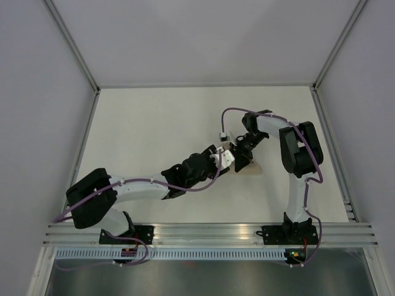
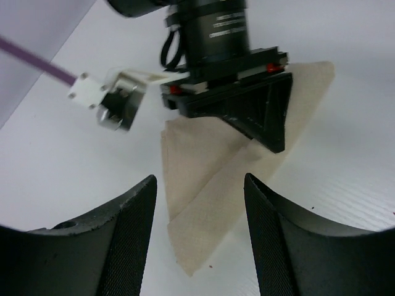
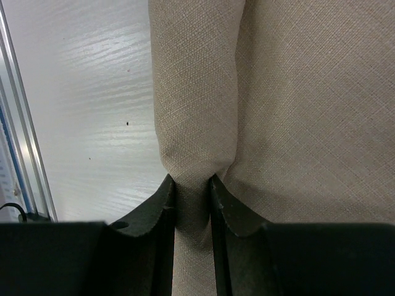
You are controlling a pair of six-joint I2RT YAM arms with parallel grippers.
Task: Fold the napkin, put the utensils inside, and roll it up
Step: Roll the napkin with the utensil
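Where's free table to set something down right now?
Bare table far-left, between the wall and the left arm; also the far strip behind the right arm. Crowded centre-right: left gripper and right gripper meet over the napkin.

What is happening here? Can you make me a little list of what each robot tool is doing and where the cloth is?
napkin: tan cloth, folded, lying on the table
right tool: shut, pinching a rolled fold of the napkin
left tool: open, holding nothing, napkin's edge seen between its fingers
utensils: none in view
arms: both reach to the same spot, right of the table's middle
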